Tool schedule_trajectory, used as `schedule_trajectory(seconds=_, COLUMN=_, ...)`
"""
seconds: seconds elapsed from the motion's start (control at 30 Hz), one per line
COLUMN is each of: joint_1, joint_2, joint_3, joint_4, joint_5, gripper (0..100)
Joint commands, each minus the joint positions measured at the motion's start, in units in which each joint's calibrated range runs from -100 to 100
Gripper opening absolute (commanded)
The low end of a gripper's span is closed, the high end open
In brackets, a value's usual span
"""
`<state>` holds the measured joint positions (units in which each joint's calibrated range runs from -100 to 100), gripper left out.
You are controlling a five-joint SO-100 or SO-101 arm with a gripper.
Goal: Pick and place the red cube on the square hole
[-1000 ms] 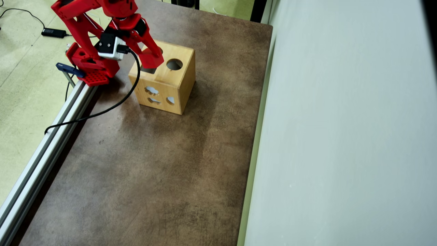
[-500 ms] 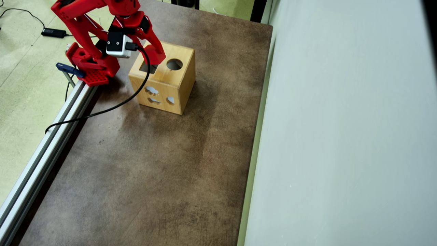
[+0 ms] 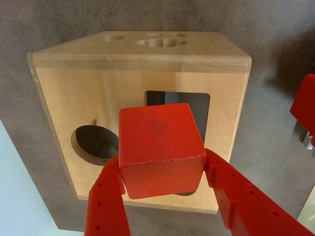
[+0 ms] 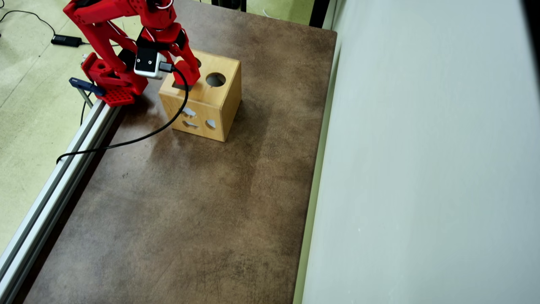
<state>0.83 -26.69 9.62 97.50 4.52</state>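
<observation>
In the wrist view my gripper is shut on the red cube, with one red finger on each side of it. The cube hangs just above the top face of the pale wooden box. It covers the lower left part of the square hole, whose dark upper right part shows behind it. A round cut-out lies to the left. In the overhead view the gripper stands over the box at the square hole; there the cube blends with the red fingers.
The box top also has a round hole, and its side face has small shaped cut-outs. The arm's base is clamped beside an aluminium rail along the table's left edge. A black cable trails there, and a pale wall bounds the right.
The gripper, still holding the cube, has swung more upright and come down closer to the box top over the square hole.
</observation>
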Motion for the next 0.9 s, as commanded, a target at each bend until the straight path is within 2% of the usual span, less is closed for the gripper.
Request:
schedule_trajectory(seconds=0.0, joint_1=-0.23, joint_2=-1.8, joint_3=1.03, joint_4=0.65, joint_5=-0.05, gripper=2)
schedule_trajectory(seconds=0.87, joint_1=-0.38, joint_2=-1.8, joint_3=6.22, joint_4=0.65, joint_5=0.54, gripper=2)
